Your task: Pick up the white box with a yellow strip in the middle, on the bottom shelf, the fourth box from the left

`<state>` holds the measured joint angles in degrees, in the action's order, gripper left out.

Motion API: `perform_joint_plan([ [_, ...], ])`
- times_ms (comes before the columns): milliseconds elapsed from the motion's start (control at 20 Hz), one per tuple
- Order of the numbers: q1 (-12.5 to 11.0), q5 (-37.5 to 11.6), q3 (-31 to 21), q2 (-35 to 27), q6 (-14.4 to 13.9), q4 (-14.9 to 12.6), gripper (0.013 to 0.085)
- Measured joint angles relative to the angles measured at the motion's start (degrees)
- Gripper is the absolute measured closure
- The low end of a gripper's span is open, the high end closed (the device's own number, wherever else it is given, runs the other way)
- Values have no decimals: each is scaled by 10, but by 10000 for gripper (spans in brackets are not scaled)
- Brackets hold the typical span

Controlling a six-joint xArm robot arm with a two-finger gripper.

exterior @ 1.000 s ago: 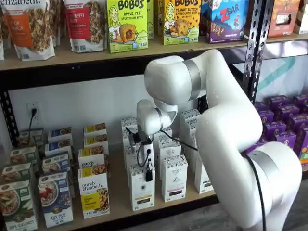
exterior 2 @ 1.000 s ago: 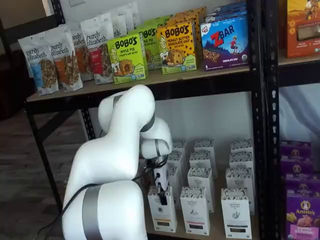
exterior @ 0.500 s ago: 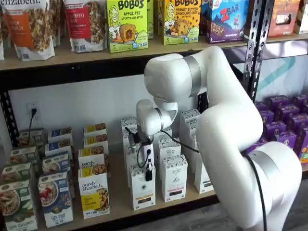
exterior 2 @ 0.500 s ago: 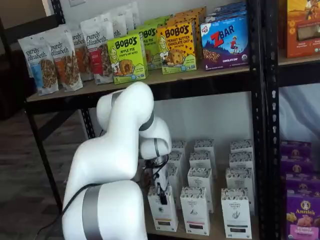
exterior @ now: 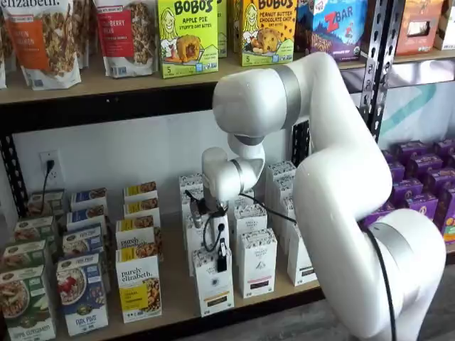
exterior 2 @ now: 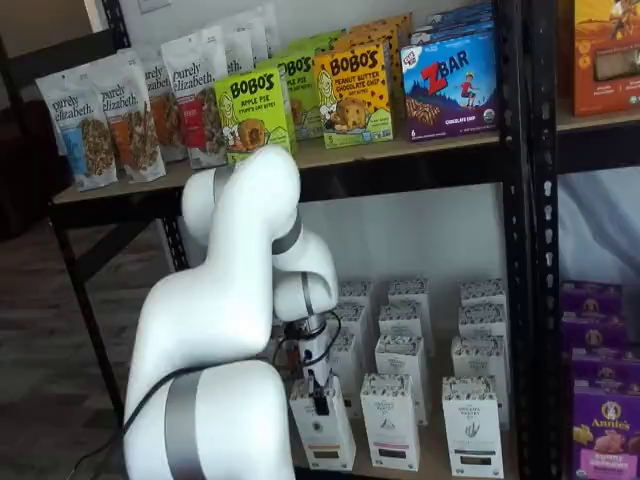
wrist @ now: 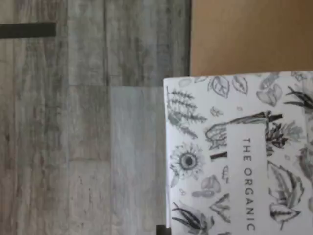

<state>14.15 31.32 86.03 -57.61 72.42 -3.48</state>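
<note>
Since a second ago, the white box (exterior: 212,283) has come forward and now tips, its top leaning out and its bottom still near the front edge of the bottom shelf (exterior: 170,291). The hand (exterior: 221,260) is clamped shut on the top of the white box, and both shelf views show it (exterior 2: 321,405). The big white arm (exterior: 334,177) has lifted its elbow a little higher. Just at 3 o'clock from the held box stands a like white carton (exterior: 257,263), upright. At 9 o'clock stands a granola box (exterior: 138,288) with a yellow label. The wrist view shows leaf drawings on the box top (wrist: 239,156), with grey floor (wrist: 73,122) beyond it.
</note>
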Motion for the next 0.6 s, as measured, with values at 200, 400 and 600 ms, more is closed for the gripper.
perform_joint_plan([
  [200, 7, -14, -48, 31, -7, 0, 450],
  [400, 12, -17, -85, 59, -10, 3, 450],
  [600, 12, -19, -130, 94, -4, 10, 450],
])
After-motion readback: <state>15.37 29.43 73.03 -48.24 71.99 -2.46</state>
